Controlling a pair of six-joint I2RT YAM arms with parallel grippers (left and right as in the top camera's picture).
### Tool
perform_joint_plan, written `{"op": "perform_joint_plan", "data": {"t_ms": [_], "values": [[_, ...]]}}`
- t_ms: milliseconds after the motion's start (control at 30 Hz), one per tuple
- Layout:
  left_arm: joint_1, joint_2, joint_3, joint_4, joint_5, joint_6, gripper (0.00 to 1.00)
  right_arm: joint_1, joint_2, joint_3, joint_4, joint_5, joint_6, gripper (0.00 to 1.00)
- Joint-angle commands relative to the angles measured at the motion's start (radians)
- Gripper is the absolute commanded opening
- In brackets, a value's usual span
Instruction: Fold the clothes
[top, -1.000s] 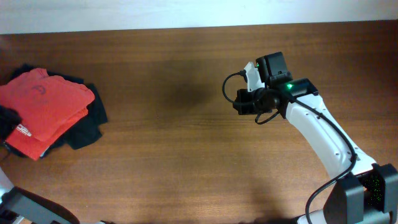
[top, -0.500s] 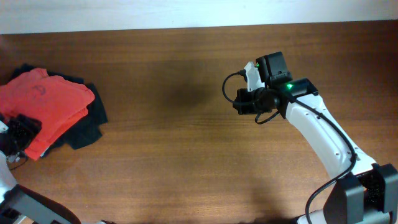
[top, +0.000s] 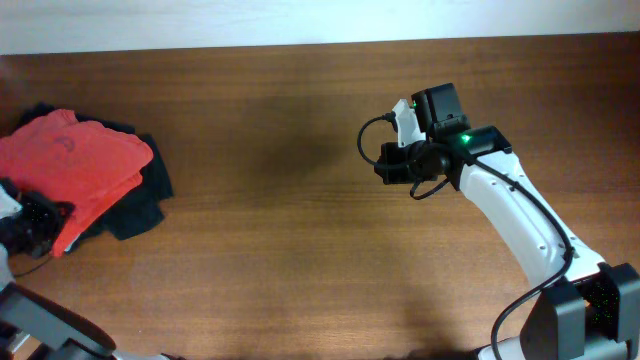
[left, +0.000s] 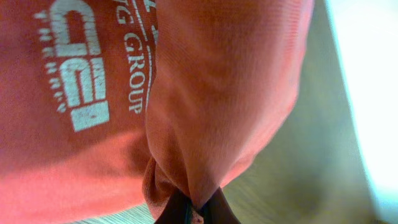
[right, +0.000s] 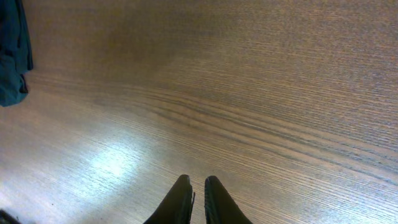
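Note:
The orange-red T-shirt (top: 80, 160) lies on top of a pile at the table's far left, plain side up with a faint round mark. My left gripper (top: 40, 218) sits at the pile's front-left edge. In the left wrist view it (left: 189, 211) is shut on a pinched fold of orange-red fabric (left: 217, 106). Behind that fold lies red cloth with white block lettering (left: 78, 74). I cannot tell which red shirt the fold belongs to. My right gripper (top: 385, 165) hovers over bare wood at centre right, its jaws (right: 198, 186) nearly together with nothing between them.
A dark navy-black garment (top: 140, 195) lies under the red shirts and sticks out to their right; its edge (right: 12, 56) shows at the left of the right wrist view. The wooden table (top: 280, 200) stretches between the pile and the right arm.
The left gripper came in over the pile's front-left edge and closed on the red fabric. The right arm has not moved.

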Motion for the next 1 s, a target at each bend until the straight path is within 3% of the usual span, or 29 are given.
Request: {"op": "perform_joint_plan", "data": {"t_ms": [0, 233, 333, 367, 400, 433, 700, 767, 833, 967], "values": [[0.079, -0.087, -0.005, -0.016, 0.13, -0.061, 0.01, 0.0, -0.017, 0.0, 0.005, 0.006, -0.01, 0.14], [0.115, -0.112, -0.005, -0.156, 0.119, -0.061, 0.01, 0.0, -0.017, 0.0, 0.034, 0.005, -0.01, 0.15], [0.116, -0.112, -0.005, -0.165, 0.115, -0.062, 0.12, 0.0, -0.017, 0.0, 0.034, 0.005, -0.01, 0.15], [0.116, -0.112, -0.005, -0.167, 0.111, -0.062, 0.34, 0.0, -0.017, 0.0, 0.034, 0.005, -0.01, 0.15], [0.119, -0.112, -0.005, -0.166, 0.104, -0.066, 0.79, 0.0, -0.017, 0.0, 0.034, 0.005, -0.01, 0.15], [0.125, -0.112, -0.005, -0.157, 0.093, -0.069, 0.95, 0.0, -0.017, 0.0, 0.034, 0.005, -0.01, 0.15], [0.187, -0.113, 0.014, -0.018, 0.103, -0.072, 0.95, 0.0, -0.017, 0.0, 0.034, 0.006, -0.01, 0.15], [0.197, -0.112, 0.014, 0.059, 0.082, -0.072, 0.89, 0.0, -0.017, 0.0, 0.034, 0.005, -0.01, 0.15], [0.196, -0.112, 0.014, 0.127, 0.063, -0.072, 0.7, 0.0, -0.017, 0.0, 0.034, 0.005, -0.01, 0.15], [0.19, -0.112, 0.014, 0.229, 0.035, -0.072, 0.58, 0.0, -0.017, 0.0, 0.034, 0.005, -0.009, 0.15]]}}
